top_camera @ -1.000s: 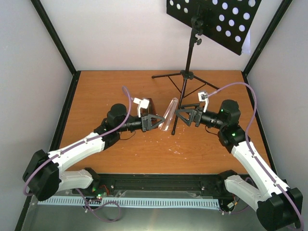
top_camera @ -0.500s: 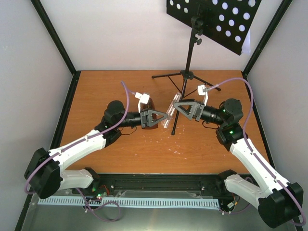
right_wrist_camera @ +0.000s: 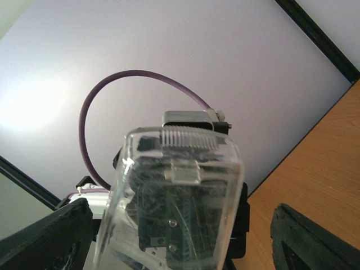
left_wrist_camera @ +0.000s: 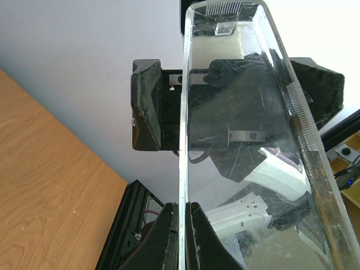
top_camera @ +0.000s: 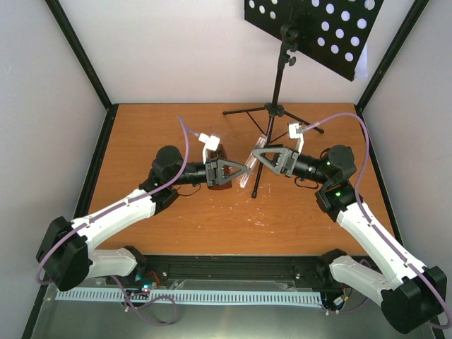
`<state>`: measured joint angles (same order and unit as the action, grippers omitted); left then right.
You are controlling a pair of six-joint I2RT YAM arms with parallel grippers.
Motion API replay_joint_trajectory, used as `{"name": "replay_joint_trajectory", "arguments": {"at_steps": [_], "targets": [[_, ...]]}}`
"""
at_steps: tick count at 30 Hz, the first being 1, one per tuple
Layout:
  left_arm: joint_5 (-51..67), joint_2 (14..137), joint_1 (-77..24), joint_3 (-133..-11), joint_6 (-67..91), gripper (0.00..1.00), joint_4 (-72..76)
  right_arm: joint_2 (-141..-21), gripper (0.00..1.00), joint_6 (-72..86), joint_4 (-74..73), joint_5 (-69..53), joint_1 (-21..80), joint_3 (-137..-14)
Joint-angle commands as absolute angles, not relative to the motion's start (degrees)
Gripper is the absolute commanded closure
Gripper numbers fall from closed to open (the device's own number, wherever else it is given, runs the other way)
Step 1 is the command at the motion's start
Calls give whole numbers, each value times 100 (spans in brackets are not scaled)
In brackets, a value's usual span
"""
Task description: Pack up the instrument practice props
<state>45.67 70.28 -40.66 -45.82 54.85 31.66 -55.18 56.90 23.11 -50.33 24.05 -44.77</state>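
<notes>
1 cover (left_wrist_camera: 242,84) in L end effector (left_wrist_camera: 181,216)

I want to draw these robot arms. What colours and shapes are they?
The left arm and right arm have white tube-like links and chunky black joints. The left gripper and right gripper are black triangle frames. A thin purple cable loops to each wrist, and small green lights glow on the right arm.
</notes>
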Motion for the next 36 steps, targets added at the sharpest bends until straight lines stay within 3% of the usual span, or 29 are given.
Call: {"name": "replay_joint_trajectory", "arguments": {"at_steps": [1,10,20,22,26,28,31,36], "targets": [[4687,7075,-4131,-4896,5422,100,3341,-5506,16,5728,2513,-4963,2512,-4659],[4720,7077,-4131,-4893,5390,100,3272,-5535,32,5792,2724,-4916,2591,-4611],[4515,6948,-4128,-4983,5087,97,2719,-5443,42,5793,2932,-4763,2591,-4325],[4438,6927,-4130,-4992,5054,82,2613,-5420,42,5756,2916,-4743,2593,-4301],[3525,6513,-4128,-4859,4734,34,1918,-5223,42,5179,2135,-4469,2593,-4355],[3048,6237,-4092,-4697,4528,18,1548,-5092,42,4705,1382,-4196,2591,-4436],[2934,5983,-3735,-4330,4458,8,1173,-4904,41,4171,620,-3826,2599,-4427],[3093,6000,-3036,-3660,4298,4,1016,-4782,41,3487,-74,-3297,2601,-4239]]}}
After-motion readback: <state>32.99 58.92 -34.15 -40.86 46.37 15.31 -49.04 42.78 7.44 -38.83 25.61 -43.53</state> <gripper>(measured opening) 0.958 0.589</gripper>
